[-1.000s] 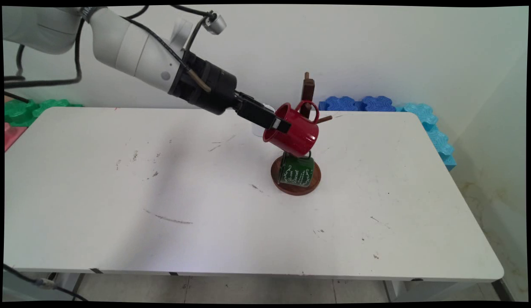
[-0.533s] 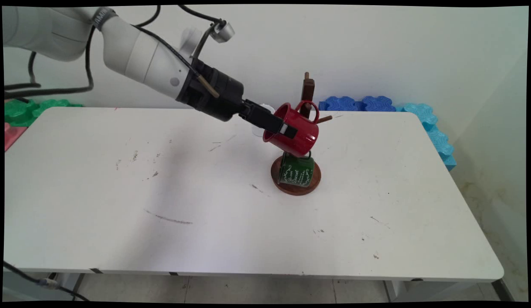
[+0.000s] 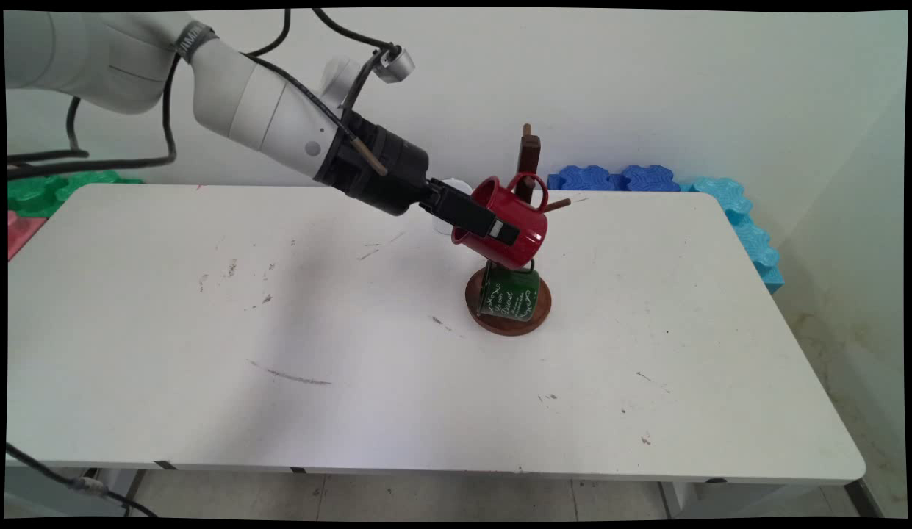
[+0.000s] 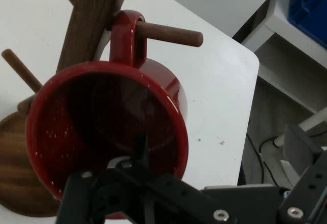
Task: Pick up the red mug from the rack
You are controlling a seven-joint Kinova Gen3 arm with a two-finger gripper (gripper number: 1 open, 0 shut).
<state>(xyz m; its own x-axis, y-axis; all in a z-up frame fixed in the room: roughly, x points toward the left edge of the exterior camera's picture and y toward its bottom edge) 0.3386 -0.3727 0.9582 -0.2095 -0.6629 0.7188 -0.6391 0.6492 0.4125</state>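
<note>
The glossy red enamel mug [image 3: 518, 228] hangs tilted on the dark wooden mug tree [image 3: 530, 154], towards the white table's [image 3: 279, 330] far edge and right of its middle. Its handle [image 4: 125, 35] is looped over a round wooden peg [image 4: 168, 32]. The black two-finger gripper [image 3: 492, 222] is spread and straddles the mug's wall at the rim: one finger inside, one along the outside. It is not pinching. A sound hold here, I judge, wants the wall deep between the fingers. With the handle ringed on the peg, the mug can slide only along that peg. A green lettered mug [image 3: 508, 294] hangs just below, above the tree's round base [image 3: 544, 308]
</note>
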